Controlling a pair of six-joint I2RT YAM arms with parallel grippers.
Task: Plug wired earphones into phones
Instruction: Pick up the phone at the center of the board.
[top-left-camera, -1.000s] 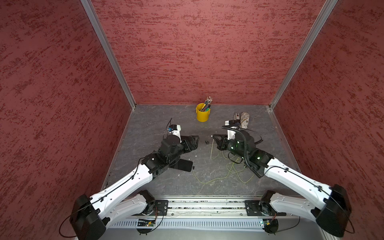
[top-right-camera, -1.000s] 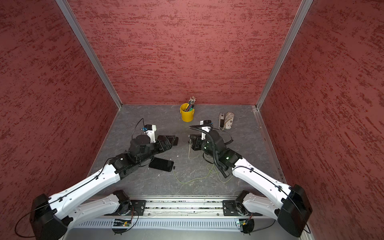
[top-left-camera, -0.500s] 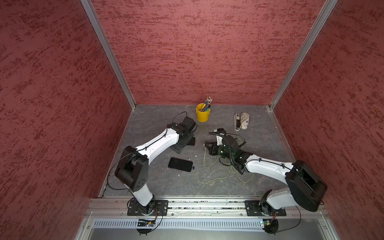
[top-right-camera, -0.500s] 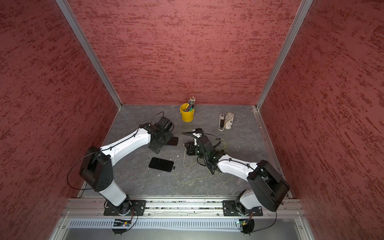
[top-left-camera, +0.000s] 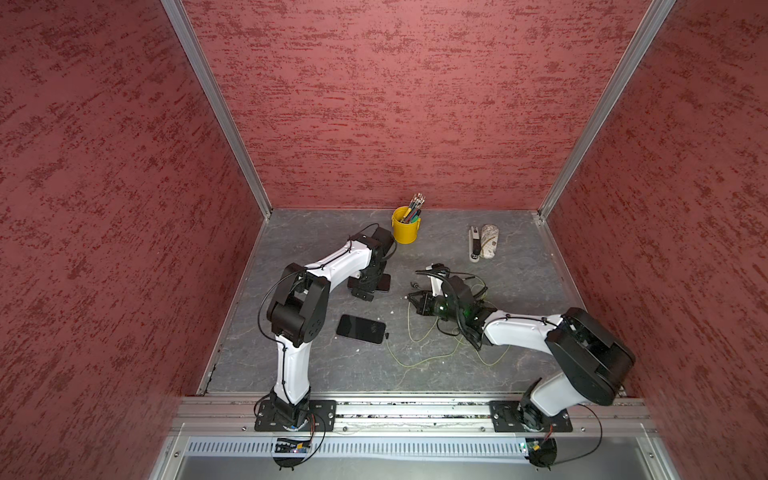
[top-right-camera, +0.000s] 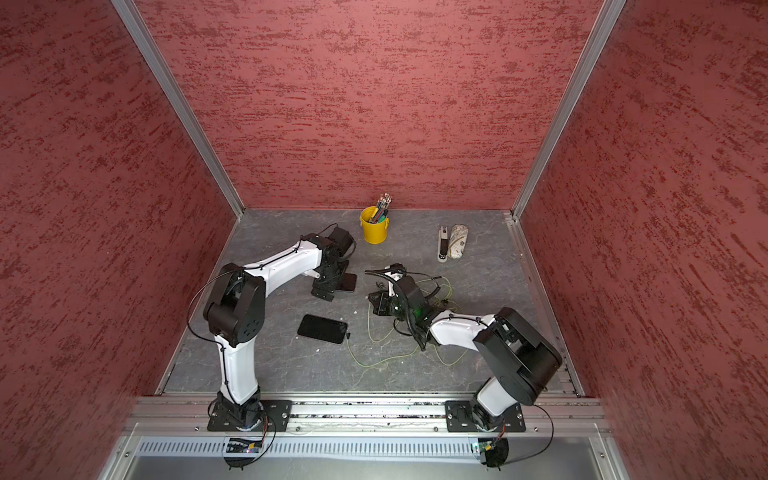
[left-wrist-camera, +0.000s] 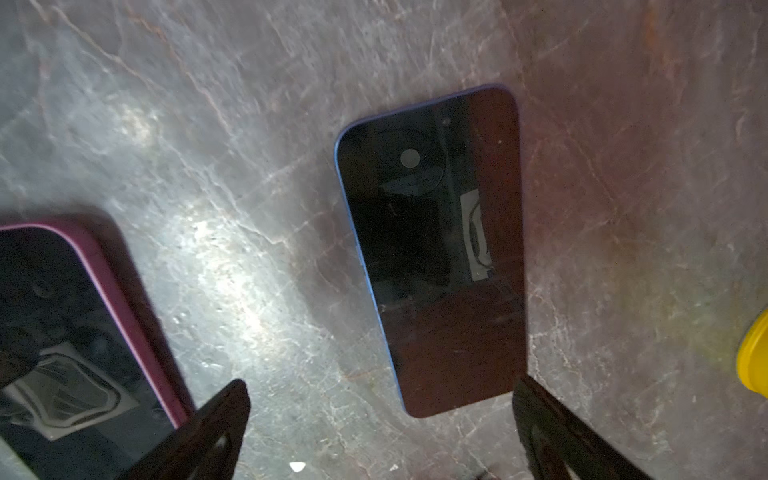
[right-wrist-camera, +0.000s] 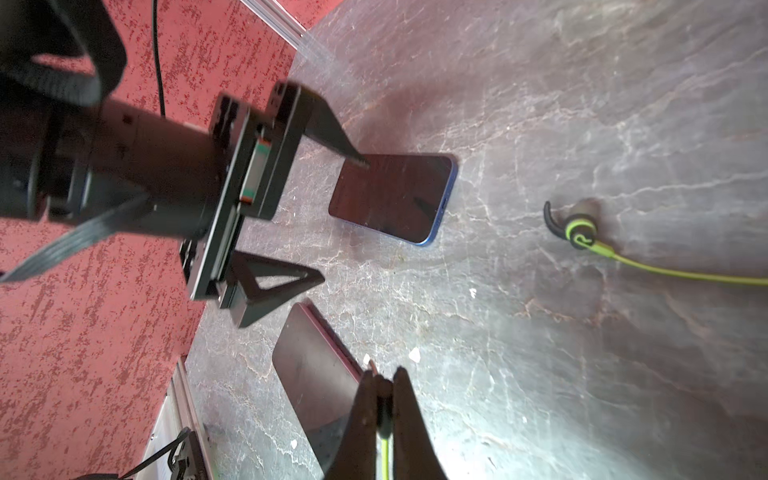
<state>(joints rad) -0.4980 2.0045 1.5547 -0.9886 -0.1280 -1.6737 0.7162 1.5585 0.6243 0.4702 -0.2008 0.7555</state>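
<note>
Step looked like second plug-in | left gripper (left-wrist-camera: 380, 390) spread over blue phone (left-wrist-camera: 436, 249) | right gripper (right-wrist-camera: 384, 378) pinched cable (right-wrist-camera: 384, 453) | next needed its tip aimed at phone's port.

bare floor (left-wrist-camera: 249, 249) lies open between blue-edged phone (left-wrist-camera: 436, 257) and purple-edged phone (left-wrist-camera: 62, 332).

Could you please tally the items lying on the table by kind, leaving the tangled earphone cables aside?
Phones: 2, blue-edged phone and purple-edged phone
Yellow cup of pens: 1
Pale oblong device: 1
Patterned pouch: 1
Total: 5
</note>
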